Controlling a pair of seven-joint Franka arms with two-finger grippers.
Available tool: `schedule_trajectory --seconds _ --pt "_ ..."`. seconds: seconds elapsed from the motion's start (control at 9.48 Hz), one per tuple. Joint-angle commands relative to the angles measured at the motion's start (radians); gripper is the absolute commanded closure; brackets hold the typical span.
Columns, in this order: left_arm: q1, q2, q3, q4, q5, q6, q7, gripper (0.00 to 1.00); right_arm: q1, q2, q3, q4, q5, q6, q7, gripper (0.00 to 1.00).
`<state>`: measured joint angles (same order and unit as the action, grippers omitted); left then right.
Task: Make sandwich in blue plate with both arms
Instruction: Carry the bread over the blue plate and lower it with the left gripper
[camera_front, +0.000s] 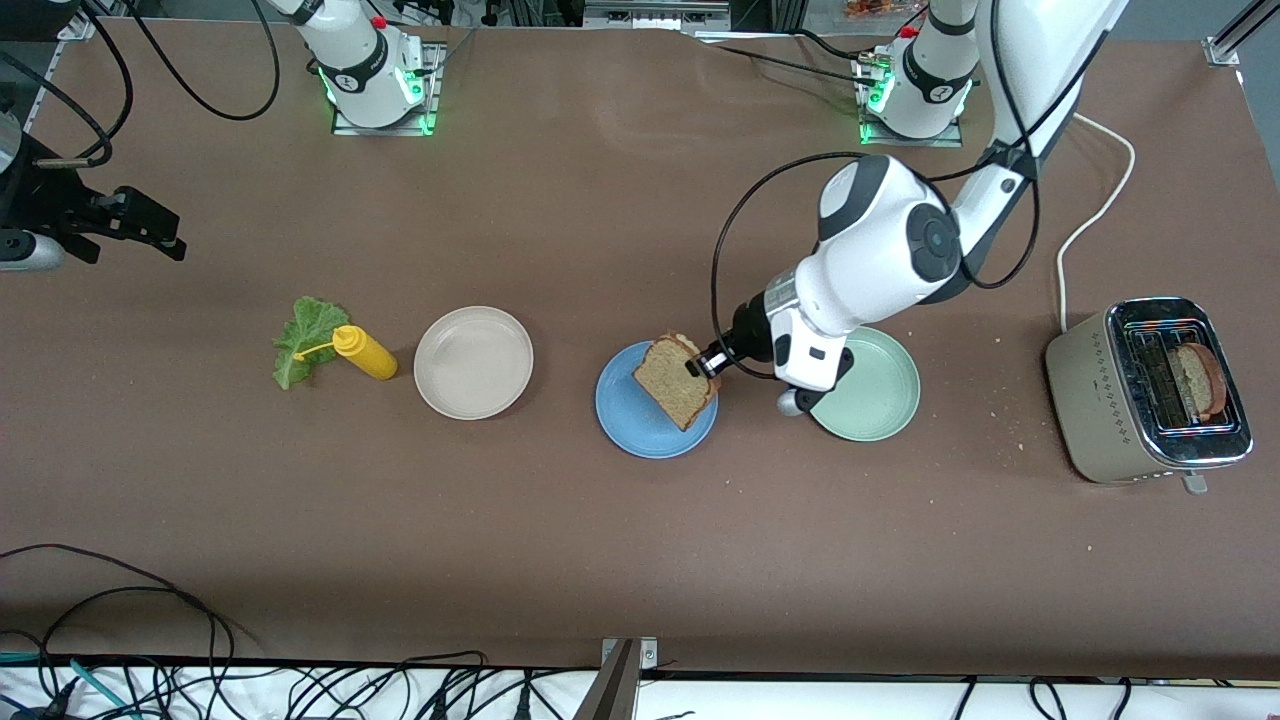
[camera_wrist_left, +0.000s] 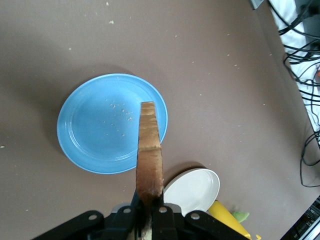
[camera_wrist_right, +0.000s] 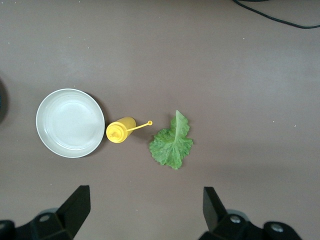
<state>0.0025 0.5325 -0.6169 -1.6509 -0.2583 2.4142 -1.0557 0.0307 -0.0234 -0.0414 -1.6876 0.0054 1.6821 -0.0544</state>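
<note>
- The left gripper (camera_front: 703, 364) hung over the blue plate (camera_front: 625, 420), its jaws clamped on a slice of brown bread (camera_front: 675, 381) held on edge.
- In the left wrist view the bread slice (camera_wrist_left: 149, 155) stood edge-on between the fingers (camera_wrist_left: 134, 207), above the rim of the blue plate (camera_wrist_left: 90, 125); crumbs dotted the plate's bare middle.
- The blue plate sat about mid-table, between the beige plate (camera_front: 473, 362) and the pale green plate (camera_front: 880, 395).
- The left arm's wrist covered part of the pale green plate, which lay just beside the blue one, toward the left arm's end of the table.
- A second bread slice (camera_front: 1195, 382) stood in a slot of the toaster (camera_front: 1100, 400), well apart at the left arm's end of the table; its white cord ran up toward the bases.
- The lettuce leaf (camera_front: 298, 338) lay flat on the table toward the right arm's end, with the yellow squeeze bottle (camera_front: 364, 352) touching or just beside it, between leaf and beige plate.
- The right gripper (camera_front: 150, 222) waited in the air at the right arm's end of the table, its jaws spread wide and empty.
- The right wrist view looked down on the beige plate (camera_wrist_right: 70, 123), the yellow squeeze bottle (camera_wrist_right: 121, 130) and the lettuce leaf (camera_wrist_right: 172, 142), with the fingers (camera_wrist_right: 77, 202) apart.
- Nothing lay between the blue plate and the held bread.
</note>
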Motion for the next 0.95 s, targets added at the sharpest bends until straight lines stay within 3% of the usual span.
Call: schedule_trajectory --seconds 0.0,0.21,0.63,0.84 --pt "-0.140 0.096 0.107 0.031 0.112 0.144 -0.125 1.00 0.001 -0.007 0.000 0.008 0.004 -0.015 -0.005 0.00" --pt "-0.260 0.116 0.216 0.046 0.122 0.204 -0.179 1.00 0.001 -0.007 0.000 0.006 0.004 -0.015 -0.005 0.00" --pt "-0.303 0.168 0.229 0.082 0.125 0.224 -0.214 1.00 0.001 -0.007 0.000 0.008 0.004 -0.015 -0.005 0.00" --pt "-0.375 0.181 0.307 0.107 0.125 0.224 -0.245 1.00 0.001 -0.007 -0.003 0.005 0.004 -0.022 -0.005 0.00"
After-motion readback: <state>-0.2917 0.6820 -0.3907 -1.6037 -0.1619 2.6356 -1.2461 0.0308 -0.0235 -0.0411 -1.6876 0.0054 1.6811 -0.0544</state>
